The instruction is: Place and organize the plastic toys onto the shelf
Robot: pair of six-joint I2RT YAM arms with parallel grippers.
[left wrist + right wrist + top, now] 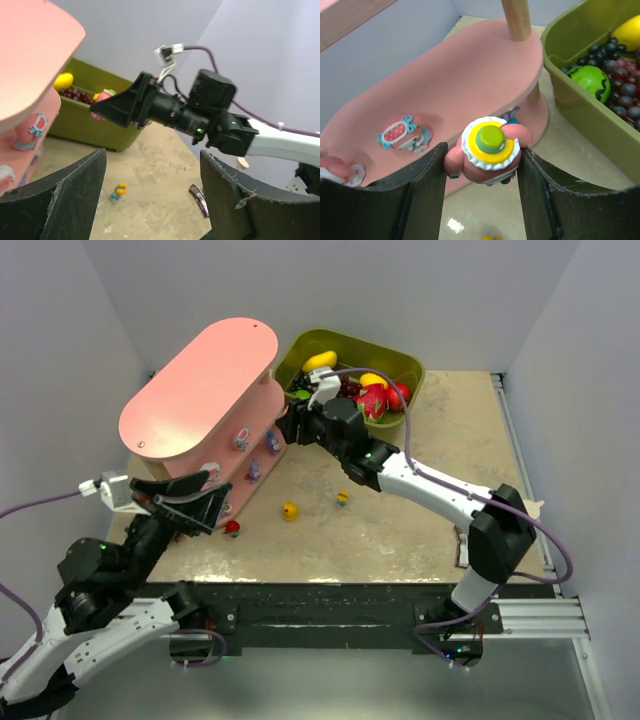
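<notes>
Right gripper [482, 151] clamps a pink figurine [490, 142] with a white, yellow and green cap, one finger pressed to each side. It hangs at the rounded end of the pink shelf [200, 380], beside the olive bin [405, 365] of fruit. Whether the figurine touches the board's edge is hard to tell from here. Two pink toys [402, 132] already lie on that board, and a few more small ones [254, 470] line the shelf's front edges. On the table [350, 540] lie a yellow toy [290, 511], a yellow-and-blue toy [343, 498] and a red toy [232, 528]. At the shelf's near end, the left gripper [152, 155] stands spread wide with nothing between its fingers.
</notes>
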